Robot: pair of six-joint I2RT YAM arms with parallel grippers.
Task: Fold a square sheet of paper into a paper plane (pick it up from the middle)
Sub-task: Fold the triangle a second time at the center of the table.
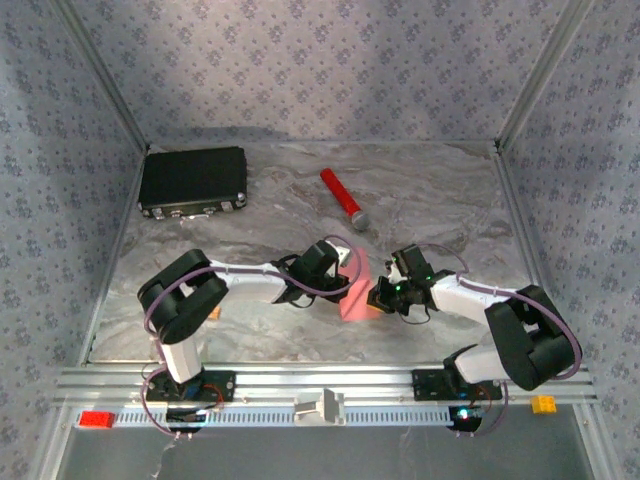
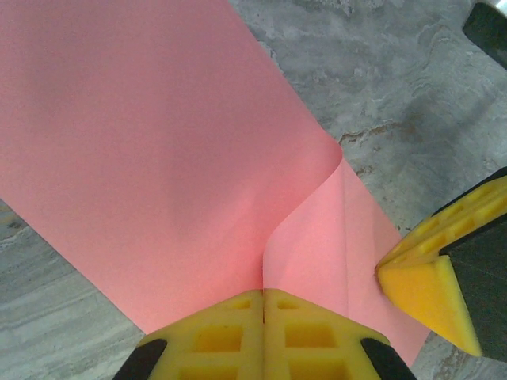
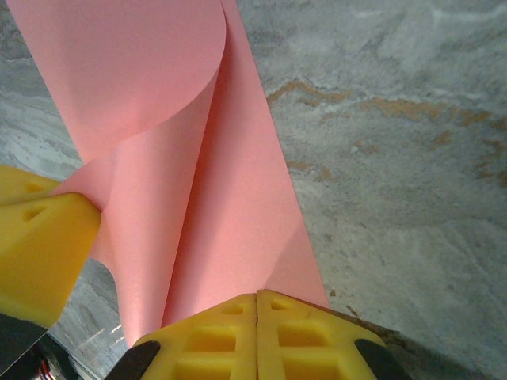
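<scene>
the left end effector (image 2: 264, 294) and right end effector (image 3: 257, 297) are both clamped on the square sheet of paper (image 2: 158, 142), so align its edges squarely before flattening the crease.

Three walls close in the cell: back wall (image 1: 320, 70), left wall (image 1: 50, 200), right wall (image 1: 590, 200), all in blue-grey wallpaper with a small repeating floral print. Bare aluminium posts (image 1: 100, 70) run up the two back corners. The table top (image 1: 430, 200) is a grey marble-look sheet with brownish veins, seen close in the wrist views (image 2: 396, 71) (image 3: 396, 119). An aluminium rail (image 1: 380, 383) runs along the near edge. Lighting is even and soft, with pale shadows.
</scene>
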